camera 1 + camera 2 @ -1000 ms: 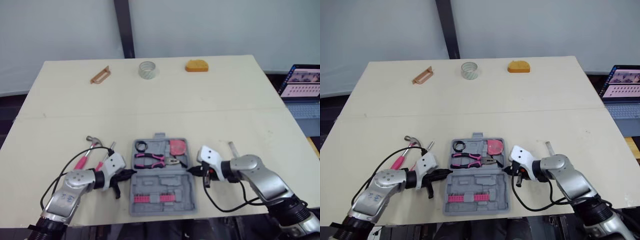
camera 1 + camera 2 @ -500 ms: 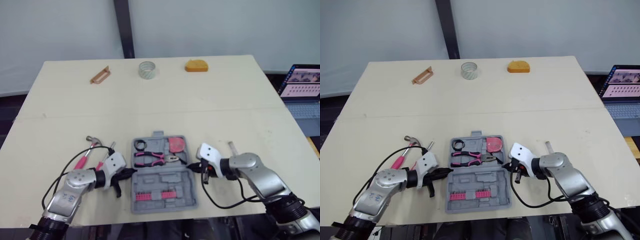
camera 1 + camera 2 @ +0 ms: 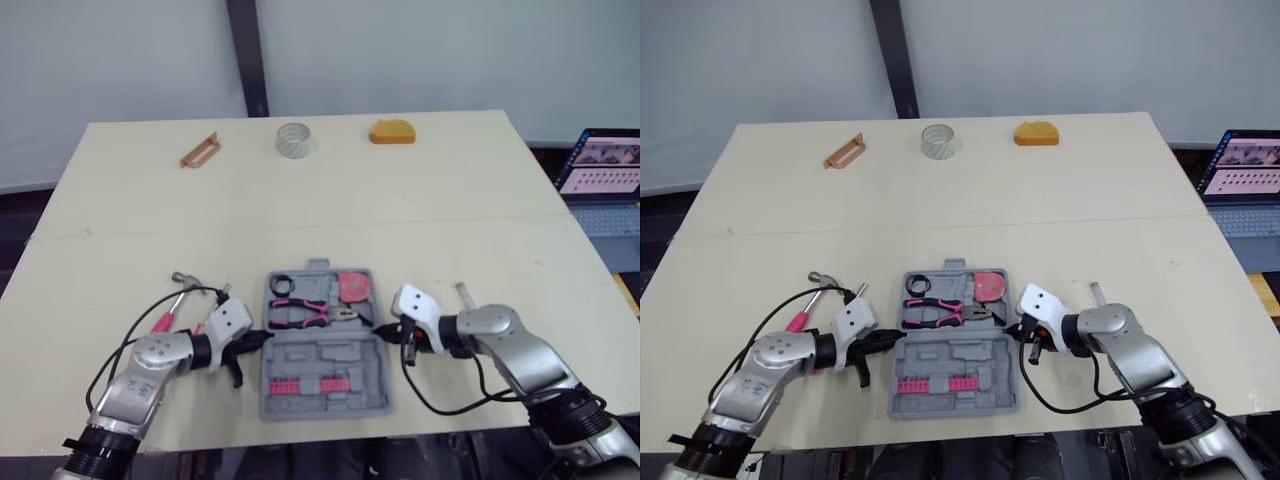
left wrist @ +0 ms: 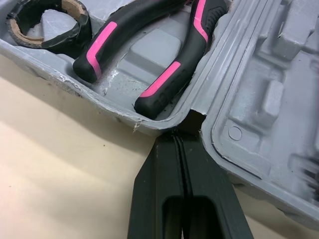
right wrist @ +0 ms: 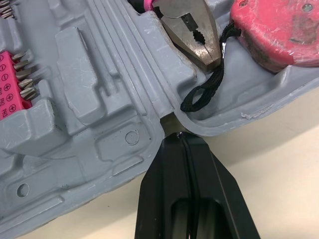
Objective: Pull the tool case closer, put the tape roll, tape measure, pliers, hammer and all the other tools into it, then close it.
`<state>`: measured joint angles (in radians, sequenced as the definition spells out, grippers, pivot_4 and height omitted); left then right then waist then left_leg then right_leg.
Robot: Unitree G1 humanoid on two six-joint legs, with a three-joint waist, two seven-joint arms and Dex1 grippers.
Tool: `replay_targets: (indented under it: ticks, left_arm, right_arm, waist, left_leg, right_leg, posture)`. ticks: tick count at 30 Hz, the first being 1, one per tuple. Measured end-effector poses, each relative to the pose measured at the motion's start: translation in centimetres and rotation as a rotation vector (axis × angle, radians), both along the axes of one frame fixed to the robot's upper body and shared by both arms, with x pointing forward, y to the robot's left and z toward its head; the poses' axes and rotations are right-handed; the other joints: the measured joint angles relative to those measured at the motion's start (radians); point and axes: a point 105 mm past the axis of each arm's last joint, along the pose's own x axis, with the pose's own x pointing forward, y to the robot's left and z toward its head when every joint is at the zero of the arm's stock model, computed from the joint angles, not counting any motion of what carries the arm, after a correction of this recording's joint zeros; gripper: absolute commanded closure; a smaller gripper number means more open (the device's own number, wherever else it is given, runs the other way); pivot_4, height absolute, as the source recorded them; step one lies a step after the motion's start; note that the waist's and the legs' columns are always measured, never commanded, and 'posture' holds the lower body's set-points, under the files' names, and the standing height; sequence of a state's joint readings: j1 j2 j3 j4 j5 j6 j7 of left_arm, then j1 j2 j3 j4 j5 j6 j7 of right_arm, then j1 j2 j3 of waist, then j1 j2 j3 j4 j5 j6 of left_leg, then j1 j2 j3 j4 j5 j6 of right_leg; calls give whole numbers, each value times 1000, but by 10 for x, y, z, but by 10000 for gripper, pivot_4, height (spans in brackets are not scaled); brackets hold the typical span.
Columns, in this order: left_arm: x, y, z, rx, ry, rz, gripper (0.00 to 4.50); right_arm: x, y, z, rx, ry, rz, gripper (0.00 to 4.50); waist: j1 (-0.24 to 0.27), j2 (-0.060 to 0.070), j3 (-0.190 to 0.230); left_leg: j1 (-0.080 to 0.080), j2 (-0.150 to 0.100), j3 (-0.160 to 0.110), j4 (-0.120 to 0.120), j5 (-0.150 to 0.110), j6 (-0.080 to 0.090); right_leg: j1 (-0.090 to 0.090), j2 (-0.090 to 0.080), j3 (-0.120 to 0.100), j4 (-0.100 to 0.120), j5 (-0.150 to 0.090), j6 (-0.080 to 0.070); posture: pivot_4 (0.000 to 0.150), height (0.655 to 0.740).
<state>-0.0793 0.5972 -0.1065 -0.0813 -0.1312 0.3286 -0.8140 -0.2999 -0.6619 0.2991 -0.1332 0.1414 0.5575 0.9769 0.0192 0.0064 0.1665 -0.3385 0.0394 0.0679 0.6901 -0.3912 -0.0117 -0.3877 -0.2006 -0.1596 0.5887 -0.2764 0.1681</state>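
The pink-handled steel hammer lies partly behind the arm of the left hand; the open laptop is cut off by the picture's edge; the small grey metal piece is too small to identify.

The grey tool case lies open, with pliers and a pink tape measure inside. The left gripper touches its left side and the right gripper touches its right side. A hammer lies nearby, on the left.
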Motion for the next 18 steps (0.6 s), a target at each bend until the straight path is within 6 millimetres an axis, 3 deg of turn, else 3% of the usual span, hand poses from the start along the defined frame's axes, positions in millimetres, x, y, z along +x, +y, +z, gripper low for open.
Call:
replay_targets:
  ticks: [18]
  left_arm:
    - [2, -1, -1, -12, -3, 3, 45000]
  right_arm:
    - [3, -1, -1, 1, -6, -6, 44646]
  waist:
    - [1, 0, 0]
  left_leg:
    - [0, 0, 0, 0, 0, 0]
  right_leg:
    - [0, 0, 0, 0, 0, 0]
  posture:
    - [1500, 7400]
